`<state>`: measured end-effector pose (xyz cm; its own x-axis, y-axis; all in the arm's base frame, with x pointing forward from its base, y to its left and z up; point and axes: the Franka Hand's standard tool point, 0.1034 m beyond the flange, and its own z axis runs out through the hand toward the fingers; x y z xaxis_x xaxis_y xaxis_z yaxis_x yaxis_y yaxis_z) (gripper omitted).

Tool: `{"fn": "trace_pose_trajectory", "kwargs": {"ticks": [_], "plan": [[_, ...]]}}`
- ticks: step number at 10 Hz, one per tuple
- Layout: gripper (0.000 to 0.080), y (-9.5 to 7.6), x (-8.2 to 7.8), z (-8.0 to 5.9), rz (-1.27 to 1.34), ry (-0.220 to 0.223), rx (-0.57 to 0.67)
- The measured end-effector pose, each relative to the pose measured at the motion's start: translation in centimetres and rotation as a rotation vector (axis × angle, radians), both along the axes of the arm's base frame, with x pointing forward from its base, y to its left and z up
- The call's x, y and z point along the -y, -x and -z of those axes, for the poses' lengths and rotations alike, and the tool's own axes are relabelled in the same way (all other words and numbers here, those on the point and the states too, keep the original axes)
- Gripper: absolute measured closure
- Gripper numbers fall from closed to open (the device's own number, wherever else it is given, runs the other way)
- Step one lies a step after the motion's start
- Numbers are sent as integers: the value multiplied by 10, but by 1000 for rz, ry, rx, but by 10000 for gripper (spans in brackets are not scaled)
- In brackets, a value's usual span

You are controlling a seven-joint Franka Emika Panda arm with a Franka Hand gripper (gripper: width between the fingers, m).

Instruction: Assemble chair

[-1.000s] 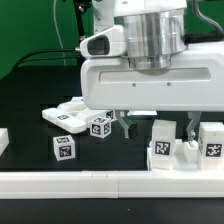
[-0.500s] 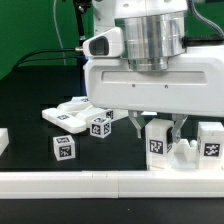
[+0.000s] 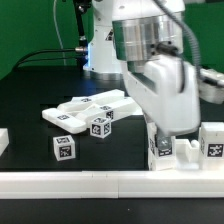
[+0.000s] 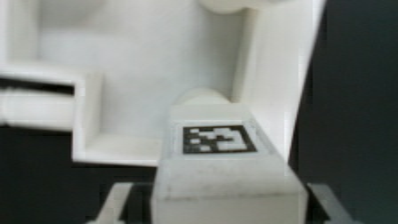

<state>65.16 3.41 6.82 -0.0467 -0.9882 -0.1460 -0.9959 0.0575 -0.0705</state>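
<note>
Exterior view: since half a second ago the arm (image 3: 150, 60) has turned at the wrist, so its broad white face now shows a narrower side. The gripper (image 4: 215, 205), then straddling the square block (image 3: 160, 150), now clamps it. The block stands where it stood.

In the wrist view the grey fingers (image 4: 125, 205) press the tagged block's sides, with a notched chair panel (image 4: 71, 90) just behind. The block is near the counter (image 3: 30, 100) front edge, toward the exterior view's right, near a second block (image 3: 212, 140).

Toward the middle, a tagged cube (image 3: 100, 126) touches the flat slabs (image 3: 80, 110); a lone cube (image 3: 63, 148) sits nearer the front. The border rail (image 3: 100, 182) lines that edge, just in front of the held block. Black counter shows between the cubes and the grip.
</note>
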Motion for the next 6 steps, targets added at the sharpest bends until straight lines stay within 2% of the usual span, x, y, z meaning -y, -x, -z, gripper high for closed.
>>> {"fn": "trace_pose_trajectory", "kwargs": {"ticks": [1,4,5,6], "plan": [[515,0,0,0,49,-4,-8],[509,0,-1,0,-54,11,7],[286,-2,-6,-3,-276,34,45],[193,-4,-11,-4,-463,49,85]]}}
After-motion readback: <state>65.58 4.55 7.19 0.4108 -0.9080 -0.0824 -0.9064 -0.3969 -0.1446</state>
